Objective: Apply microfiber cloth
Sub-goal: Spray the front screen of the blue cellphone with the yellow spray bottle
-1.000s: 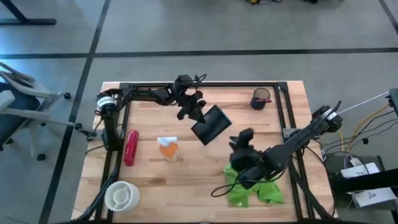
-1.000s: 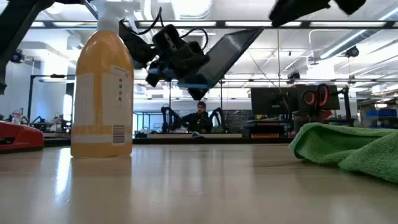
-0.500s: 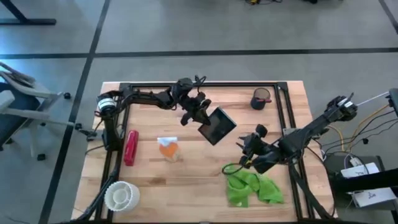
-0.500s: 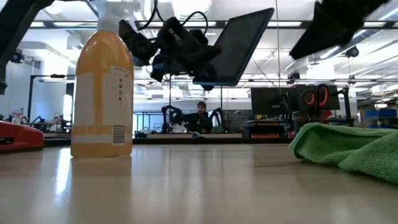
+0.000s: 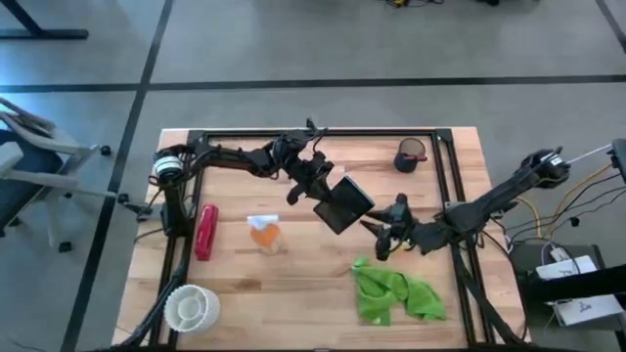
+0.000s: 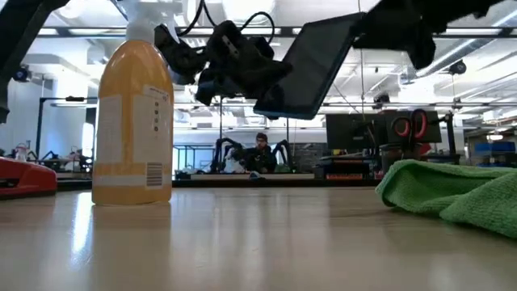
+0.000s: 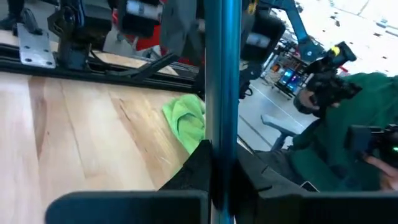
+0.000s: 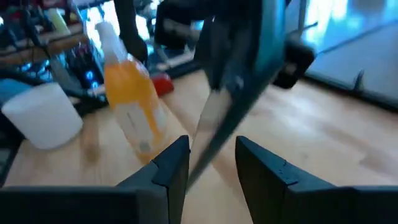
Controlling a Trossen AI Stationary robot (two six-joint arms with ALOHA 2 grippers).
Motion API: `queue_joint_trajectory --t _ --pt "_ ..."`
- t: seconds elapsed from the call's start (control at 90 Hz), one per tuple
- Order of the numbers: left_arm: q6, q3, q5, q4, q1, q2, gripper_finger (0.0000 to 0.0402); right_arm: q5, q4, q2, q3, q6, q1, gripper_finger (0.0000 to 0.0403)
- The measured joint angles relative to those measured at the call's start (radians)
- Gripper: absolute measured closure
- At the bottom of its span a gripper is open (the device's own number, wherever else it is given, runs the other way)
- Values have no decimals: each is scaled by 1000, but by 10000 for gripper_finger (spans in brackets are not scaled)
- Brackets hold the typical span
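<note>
Cloth first: the microfiber cloth [image 5: 395,297] lies crumpled on the tabletop [image 5: 293,284], just below the right hand [image 5: 383,235] and apart from it. That hand is open, fingers either side of the tablet [image 5: 343,204] edge (not pressing it). The left hand [image 5: 315,186] grips the tablet aloft, tilted.

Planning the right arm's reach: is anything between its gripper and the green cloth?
Nothing visible. The cloth lies bare on the table, apart from the other items. The right gripper hangs above and behind it, jaws open around the edge of the tablet held by the left gripper.
</note>
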Motion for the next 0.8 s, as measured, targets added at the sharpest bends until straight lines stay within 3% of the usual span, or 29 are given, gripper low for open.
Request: queue_joint_trajectory --t 0.167,0.422,0.8 --pt "29 -5 -38 16 -13 0 394 93 3 -66 -3 -15 -1 284" --pt "28 -5 -58 51 -21 0 394 109 57 -64 -3 -10 -31 268" --pt "-60 -5 -53 92 -23 0 394 116 321 20 -4 -234 -65 310"
